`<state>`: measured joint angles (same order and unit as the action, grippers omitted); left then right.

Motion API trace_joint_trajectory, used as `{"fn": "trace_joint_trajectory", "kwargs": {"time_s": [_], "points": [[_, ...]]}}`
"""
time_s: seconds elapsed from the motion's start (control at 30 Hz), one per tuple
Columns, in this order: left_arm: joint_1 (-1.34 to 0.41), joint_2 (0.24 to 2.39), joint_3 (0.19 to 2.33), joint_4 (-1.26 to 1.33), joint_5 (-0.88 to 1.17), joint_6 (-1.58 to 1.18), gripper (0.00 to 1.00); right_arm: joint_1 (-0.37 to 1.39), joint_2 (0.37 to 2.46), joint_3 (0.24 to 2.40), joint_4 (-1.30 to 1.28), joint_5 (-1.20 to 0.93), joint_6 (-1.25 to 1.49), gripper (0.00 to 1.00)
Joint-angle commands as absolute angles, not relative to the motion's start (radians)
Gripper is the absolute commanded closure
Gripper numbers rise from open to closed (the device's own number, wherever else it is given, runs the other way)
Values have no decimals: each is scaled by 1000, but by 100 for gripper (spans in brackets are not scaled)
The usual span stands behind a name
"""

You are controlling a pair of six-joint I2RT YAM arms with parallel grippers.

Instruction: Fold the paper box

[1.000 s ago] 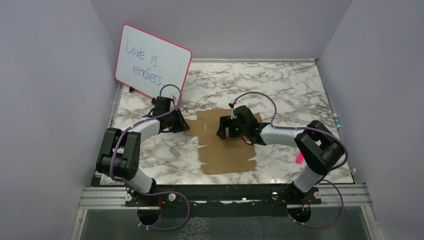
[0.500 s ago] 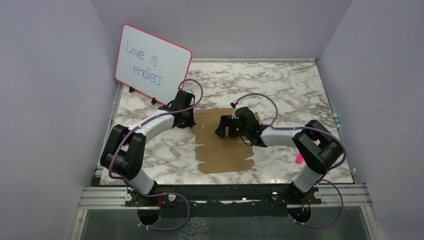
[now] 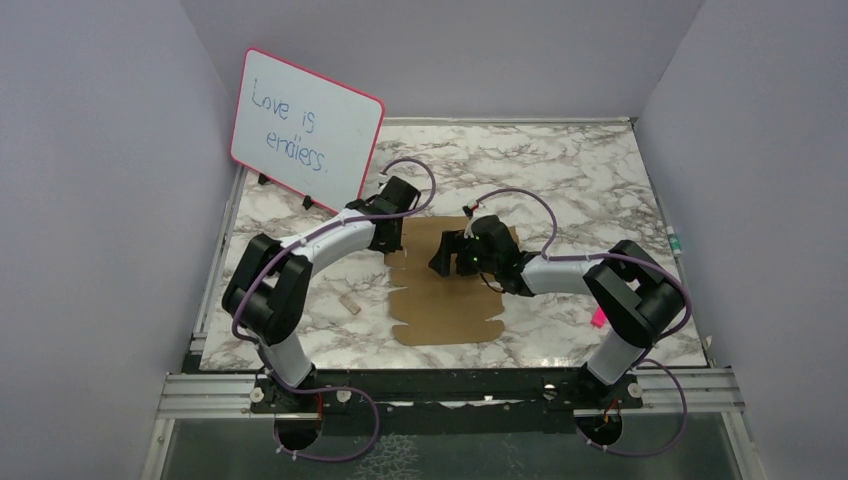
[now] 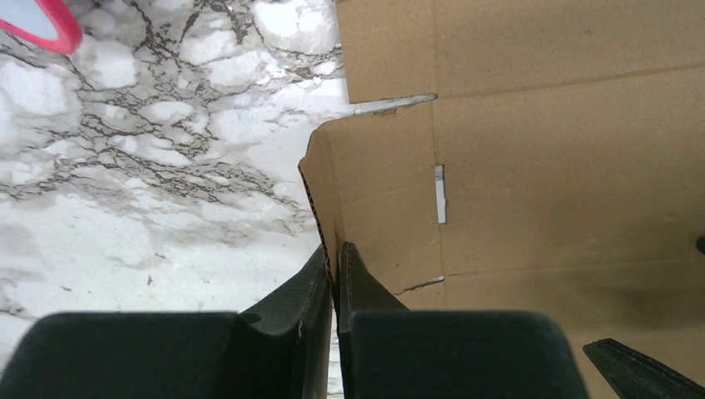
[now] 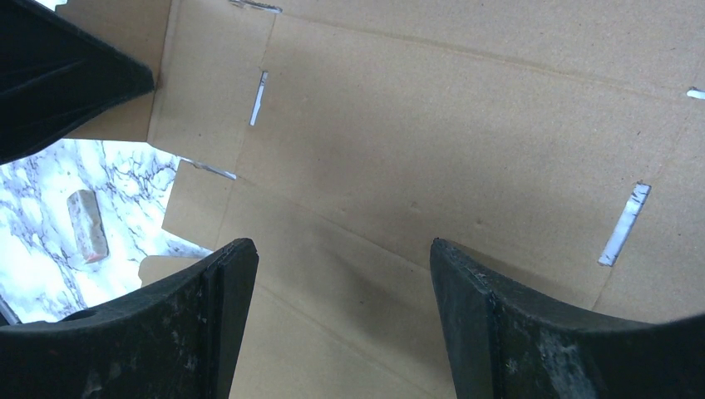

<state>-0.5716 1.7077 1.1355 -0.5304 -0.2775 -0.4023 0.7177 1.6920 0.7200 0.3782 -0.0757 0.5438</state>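
Corrugated box (image 3: pixel 450 300), likely light, stiff; left end effector (image 4: pixel 335 270) pinches its edge flap, right end effector (image 5: pixel 341 249) hangs released

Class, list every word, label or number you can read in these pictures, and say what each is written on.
"Love is endless." - handwritten in blue on the pink-framed whiteboard.
The paper box shows no print; no other text is readable.

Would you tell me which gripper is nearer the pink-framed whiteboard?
Left. The left gripper pinches a flap of the cardboard sheet, close by the whiteboard; the right gripper hangs open over the sheet's middle, farther off.
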Motion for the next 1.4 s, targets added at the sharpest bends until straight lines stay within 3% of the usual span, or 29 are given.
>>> {"fn": "trace_joint_trajectory", "kwargs": {"time_s": [0.0,0.47,0.83,1.07,1.37], "points": [[-629,1767,1215,-613,-412,-378,92,720,1707,679,323,-92,575,19],[-658,1705,1257,-628,-394,-368,77,720,1592,696,245,-88,539,18],[-433,1542,1154,-427,-12,-385,49,638,1509,744,206,-177,472,16],[-369,1638,1179,-314,179,-409,33,566,1571,770,258,-266,481,16],[-336,1791,1190,-190,311,-438,26,535,1648,768,347,-340,504,16]]}}
